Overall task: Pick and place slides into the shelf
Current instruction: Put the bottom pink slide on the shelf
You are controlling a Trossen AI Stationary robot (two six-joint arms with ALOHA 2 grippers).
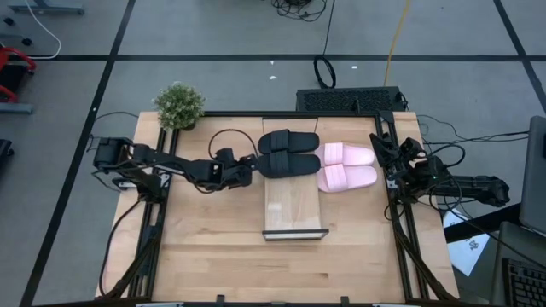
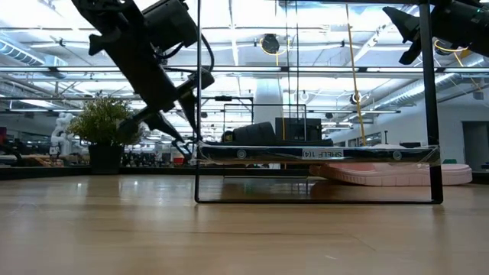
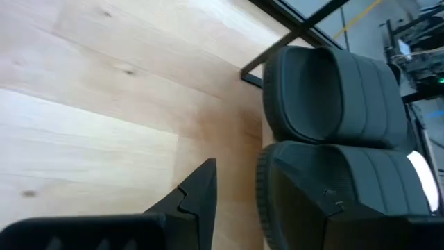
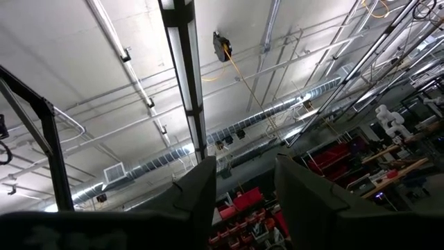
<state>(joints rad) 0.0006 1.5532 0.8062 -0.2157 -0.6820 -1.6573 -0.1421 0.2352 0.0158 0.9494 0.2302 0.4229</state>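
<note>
The shelf [image 1: 294, 209] is a narrow wood board raised on a thin dark frame [image 2: 321, 153]. Two black slides [image 1: 288, 141] [image 1: 288, 164] lie side by side on its far end, soles down. Two pink slides [image 1: 348, 154] [image 1: 348, 177] lie on the table against the shelf's right side [image 2: 397, 174]. My left gripper [image 1: 253, 164] [image 2: 189, 137] hangs open just left of the nearer black slide [image 3: 333, 187], slanting down toward it, tips short of it. My right gripper [image 2: 401, 34] [image 4: 239, 187] waits open at the right edge, pointing up.
A potted plant [image 1: 179, 106] stands at the table's far left corner. Dark metal rails [image 1: 401, 222] run along both side edges. The near half of the shelf board and the tabletop [image 1: 213, 247] on either side of it are bare wood. A black box [image 1: 350, 101] lies beyond the far edge.
</note>
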